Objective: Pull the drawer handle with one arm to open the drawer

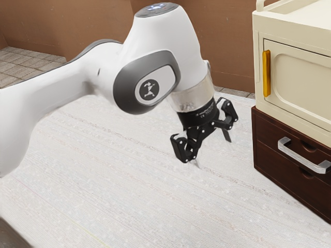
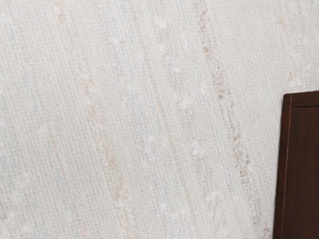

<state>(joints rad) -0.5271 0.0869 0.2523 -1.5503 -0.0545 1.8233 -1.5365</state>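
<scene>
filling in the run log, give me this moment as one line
end effector: open, empty | silver handle: untouched | brown drawer: looks closed

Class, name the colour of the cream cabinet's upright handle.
Upright handle: golden yellow, clearest in the exterior view.

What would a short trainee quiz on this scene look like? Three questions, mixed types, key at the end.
1. True or false: the gripper has its jaws shut on the silver drawer handle.
2. Which sits directly on top of the dark drawer unit?
a) the robot arm
b) the cream cabinet
c) a wire basket
3. Fill in the color: the upright handle on the cabinet door is ____.

Key: 1 false; 2 b; 3 yellow
</scene>
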